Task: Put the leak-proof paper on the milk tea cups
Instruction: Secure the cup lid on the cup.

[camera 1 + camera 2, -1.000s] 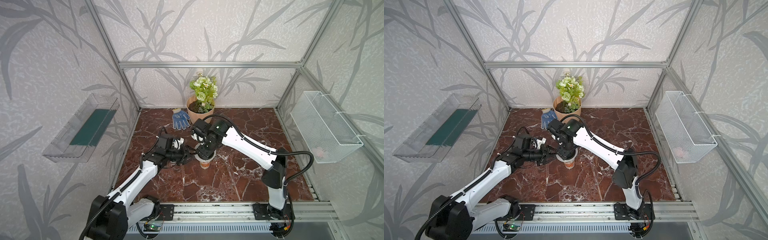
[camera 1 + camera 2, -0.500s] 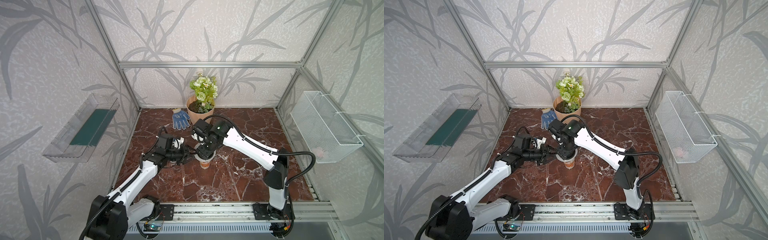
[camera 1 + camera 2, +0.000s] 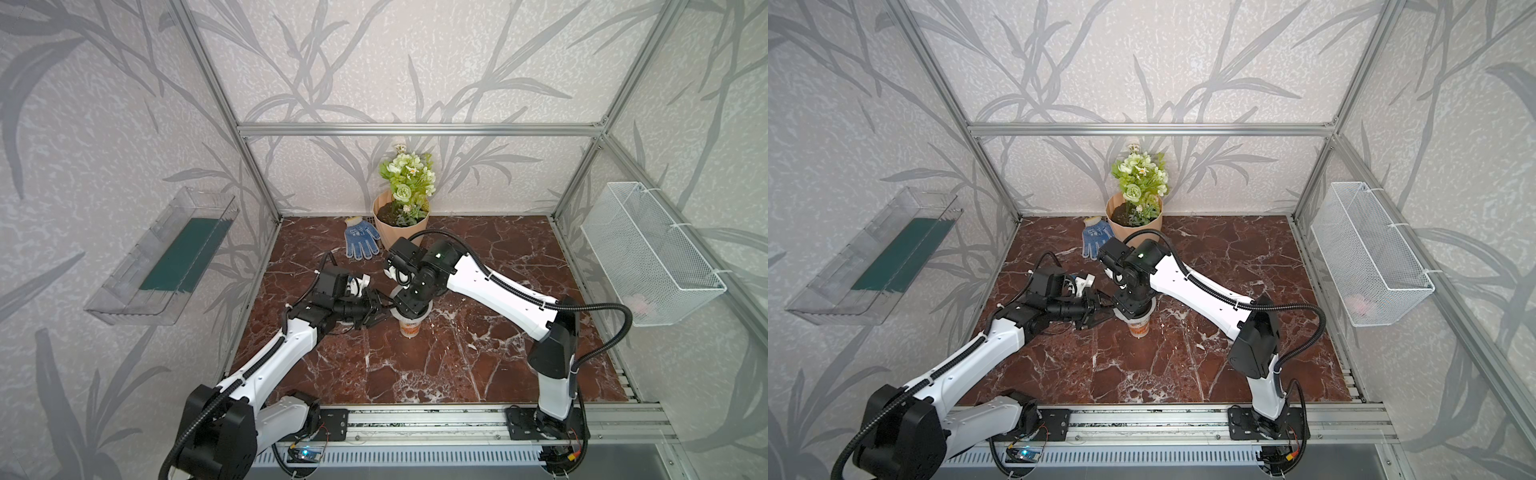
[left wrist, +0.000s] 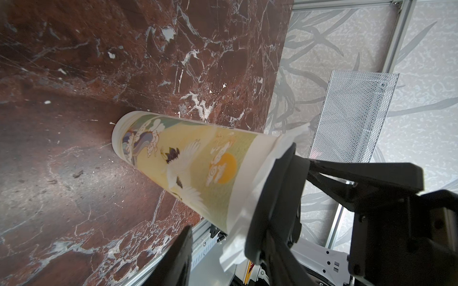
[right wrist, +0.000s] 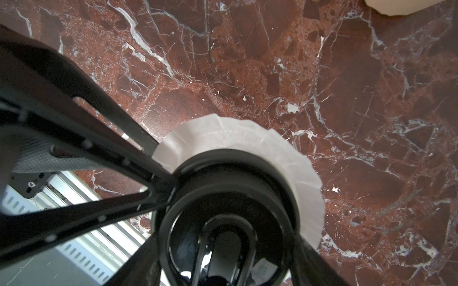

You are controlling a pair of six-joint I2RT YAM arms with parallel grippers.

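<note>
The milk tea cup (image 3: 410, 328) (image 3: 1139, 327) stands upright mid-table, its crane print showing in the left wrist view (image 4: 198, 161). The leak-proof paper (image 5: 247, 133) is draped over its mouth, and its crinkled edge (image 4: 235, 247) hangs below the rim. A black lid (image 5: 230, 198) (image 4: 275, 193) sits on the paper. My right gripper (image 3: 409, 309) (image 5: 228, 237) reaches down from above, shut on that lid. My left gripper (image 3: 380, 313) (image 4: 230, 245) comes in sideways at the rim, open. One finger is at the lid's edge, the other below the paper fringe and clear of it.
A peach flower pot (image 3: 401, 226) and a blue glove (image 3: 360, 243) sit at the back of the marble table. A white wire basket (image 3: 648, 257) hangs on the right wall, a clear tray (image 3: 162, 257) on the left. The metal rail (image 3: 415, 419) runs along the front.
</note>
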